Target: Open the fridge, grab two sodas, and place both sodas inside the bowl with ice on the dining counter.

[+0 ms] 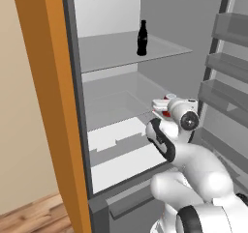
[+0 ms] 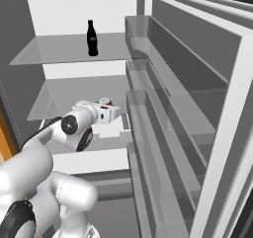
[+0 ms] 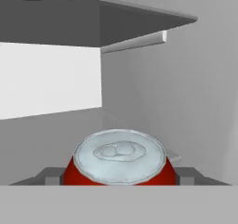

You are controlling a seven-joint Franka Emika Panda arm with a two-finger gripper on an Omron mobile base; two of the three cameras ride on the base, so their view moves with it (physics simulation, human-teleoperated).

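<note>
The fridge [image 1: 164,24] stands open, its door swung to the right. A slim black soda bottle [image 1: 142,37] [image 2: 91,38] stands upright on the upper shelf. On the shelf below, my gripper [image 1: 167,109] [image 2: 107,105] [image 3: 120,177] reaches in and holds the red soda can [image 1: 169,97] [image 2: 104,100] [image 3: 120,155] with the silvery top. The can fills the gap between my fingertips [image 3: 51,175], which touch both of its sides. The bowl with ice and the dining counter are out of view.
The fridge's orange side casing [image 1: 43,82] rises close on the left. The door's grey bins [image 1: 227,67] [image 2: 148,84] line the right side near my arm. The upper shelf [image 3: 93,28] hangs just above my hand. Wooden floor [image 1: 29,217] shows at lower left.
</note>
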